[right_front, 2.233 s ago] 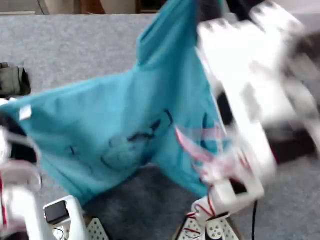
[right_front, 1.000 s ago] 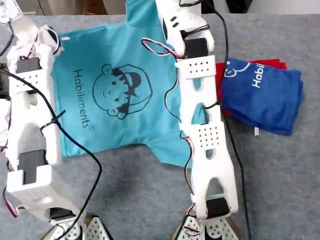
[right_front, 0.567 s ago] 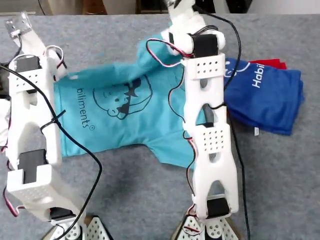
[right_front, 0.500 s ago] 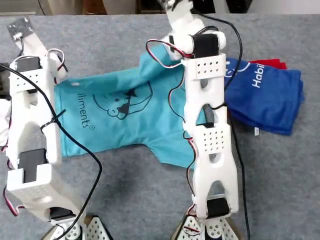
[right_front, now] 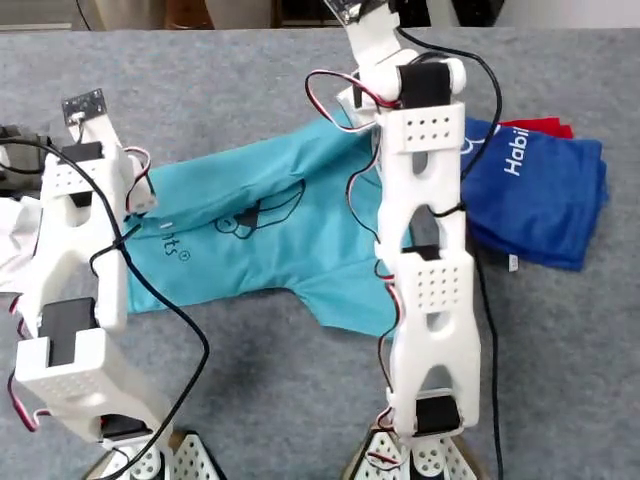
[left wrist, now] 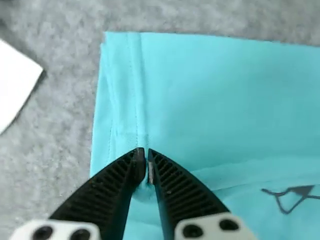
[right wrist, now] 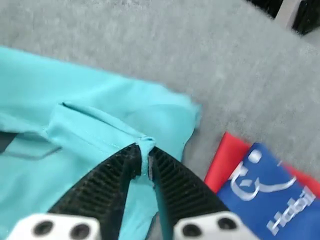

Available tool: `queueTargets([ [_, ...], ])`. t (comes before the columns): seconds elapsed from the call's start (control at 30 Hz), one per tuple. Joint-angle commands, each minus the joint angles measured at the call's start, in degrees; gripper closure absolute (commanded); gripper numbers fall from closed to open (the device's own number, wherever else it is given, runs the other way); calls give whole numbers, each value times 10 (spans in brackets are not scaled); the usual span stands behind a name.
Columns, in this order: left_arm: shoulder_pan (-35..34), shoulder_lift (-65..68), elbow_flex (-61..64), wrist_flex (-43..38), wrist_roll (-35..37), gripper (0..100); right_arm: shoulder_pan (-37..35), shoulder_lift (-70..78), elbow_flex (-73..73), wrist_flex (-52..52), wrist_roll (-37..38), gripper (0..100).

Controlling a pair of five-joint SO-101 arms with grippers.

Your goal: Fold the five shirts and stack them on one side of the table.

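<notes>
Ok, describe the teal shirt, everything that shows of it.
The teal shirt looks like thin, soft knit with stitched hems. It lies on the grey table between the two arms. Its far part is doubled over toward the near side, half covering a dark line drawing and lettering on the chest. One sleeve points toward the arms' bases. The left tool is shut on a pinch of its hemmed edge, the right tool on a corner of the doubled layer.

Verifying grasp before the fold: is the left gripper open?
No, the left gripper is shut, pinching a fold of the teal shirt between its tips.
</notes>
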Motion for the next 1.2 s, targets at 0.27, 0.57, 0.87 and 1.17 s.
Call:
queueTargets([
  [0.27,3,-33,32,78,-40,981,18,-302,503,-29,-14,997],
  [0.57,-4,-151,107,107,-41,981,30,-482,780,-118,-9,997],
  [0.87,-60,-188,197,104,-43,981,31,-627,1027,-188,11,997],
  [1.17,-64,-188,223,103,-43,981,80,-701,1092,-184,37,997],
])
